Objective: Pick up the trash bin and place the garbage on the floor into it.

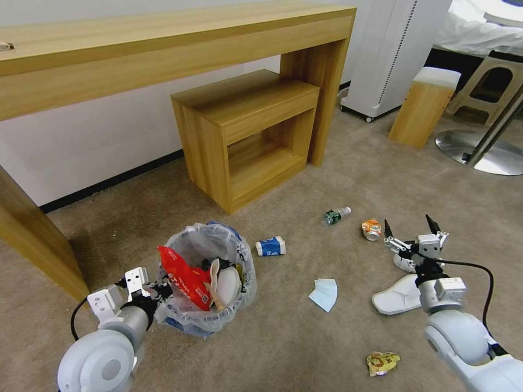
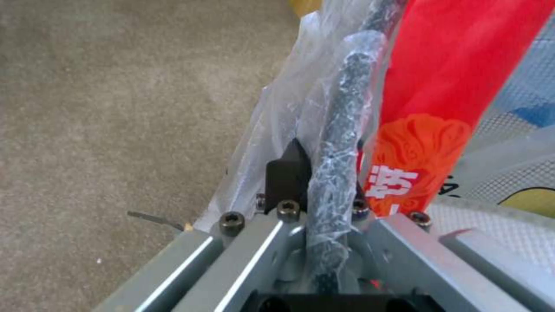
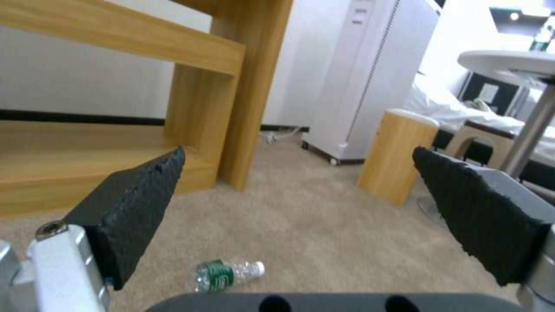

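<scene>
Right fingers: the right gripper hangs with its black pads spread wide and nothing between them
Left fingers: the left gripper is pinched on the bag-wrapped rim of the trash bin, one finger outside and one inside
Bin position: on the beige carpet at the robot's left front, touching the left gripper
Bin look: crinkled clear liner, blue low down, already stuffed with a red wrapper and pale scraps
Key relation: the small bottle lies ahead of and below the right fingertips, left of centre in the gap; its long axis runs across the gap, cap toward the right finger
Nearer arm: the right, by my reading; the left is tied up with the bin
Other litter: orange can just left of the right gripper, white slipper beneath the right wrist, blue mask, blue-white cup beside the bin, yellow wrapper near the right forearm
Progress: partly done, several pieces still on the floor
</scene>
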Available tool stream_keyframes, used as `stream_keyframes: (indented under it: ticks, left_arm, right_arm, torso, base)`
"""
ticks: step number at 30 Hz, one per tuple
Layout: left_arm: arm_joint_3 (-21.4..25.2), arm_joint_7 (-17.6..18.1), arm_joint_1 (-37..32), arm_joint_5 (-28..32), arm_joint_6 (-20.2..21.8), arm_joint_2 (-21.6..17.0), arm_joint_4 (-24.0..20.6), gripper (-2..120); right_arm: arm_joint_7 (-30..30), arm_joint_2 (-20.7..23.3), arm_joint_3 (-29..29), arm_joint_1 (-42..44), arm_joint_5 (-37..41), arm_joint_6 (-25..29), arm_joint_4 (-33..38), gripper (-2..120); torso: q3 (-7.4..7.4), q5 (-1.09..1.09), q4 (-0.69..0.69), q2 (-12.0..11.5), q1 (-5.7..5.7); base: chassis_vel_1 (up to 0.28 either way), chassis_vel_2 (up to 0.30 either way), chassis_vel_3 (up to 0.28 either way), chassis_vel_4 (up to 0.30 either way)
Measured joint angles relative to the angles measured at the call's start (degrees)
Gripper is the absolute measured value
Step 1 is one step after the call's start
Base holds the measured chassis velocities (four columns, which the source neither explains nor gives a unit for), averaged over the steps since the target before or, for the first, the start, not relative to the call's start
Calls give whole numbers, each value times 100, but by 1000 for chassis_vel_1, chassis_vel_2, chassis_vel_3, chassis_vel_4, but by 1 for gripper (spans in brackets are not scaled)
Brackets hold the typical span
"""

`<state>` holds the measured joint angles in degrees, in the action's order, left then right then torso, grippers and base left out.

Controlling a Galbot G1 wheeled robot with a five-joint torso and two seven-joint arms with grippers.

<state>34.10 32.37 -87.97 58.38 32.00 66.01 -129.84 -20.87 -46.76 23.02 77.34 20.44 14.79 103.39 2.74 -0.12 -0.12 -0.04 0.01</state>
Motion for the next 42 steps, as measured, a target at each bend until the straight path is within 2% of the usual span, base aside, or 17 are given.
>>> stream_keyframes:
  ticks: [13, 18, 21, 23, 24, 28, 29, 36, 42]
  left_arm:
    - [71, 138, 30, 73, -6, 30, 20, 0]
    - [34, 139, 67, 76, -6, 20, 93, 0]
    - [9, 136, 83, 74, -8, 13, 145, 0]
    - [-22, 121, 99, 74, -9, 10, 188, 0]
    - [-22, 121, 99, 74, -9, 10, 188, 0]
    - [-73, 89, 117, 52, -17, -1, 258, 0]
    - [-73, 89, 117, 52, -17, -1, 258, 0]
    - [-89, 24, 147, 34, -52, -48, 376, 0]
    - [-86, -11, 146, 25, -78, -43, 443, 0]
  right_arm:
    - [20, 41, -91, -5, -51, 129, -123, 100]
    - [68, 246, 55, 230, 82, 43, -59, 100]
    - [432, 467, 259, 460, 114, 100, -73, 100]
    - [985, 751, 534, 751, 26, 387, -163, 100]
    - [985, 751, 534, 751, 26, 387, -163, 100]
    - [1915, 1102, 975, 1197, -438, 1155, -418, 100]
    - [1915, 1102, 975, 1197, -438, 1155, -418, 100]
    - [2871, 1538, 1372, 1706, -1183, 2248, -857, 100]
    - [3365, 1665, 1432, 1715, -1703, 2738, -1164, 100]
  torso:
    - [0, 1, 0, 0, 0]
    - [0, 1, 0, 0, 0]
    - [0, 2, 0, 0, 0]
    - [0, 0, -1, 0, 0]
    - [0, 0, -1, 0, 0]
    - [0, 1, -1, 0, 0]
    - [0, 1, -1, 0, 0]
    - [0, 1, -1, 0, 0]
    - [0, 1, -1, 0, 0]
  base:
    - [0, 0, 0, 0]
    - [0, 0, 0, 0]
    - [0, 0, 0, 0]
    - [0, 0, 0, 0]
    - [0, 0, 0, 0]
    - [0, 0, 0, 0]
    - [0, 0, 0, 0]
    - [0, 0, 0, 0]
    - [0, 0, 0, 0]
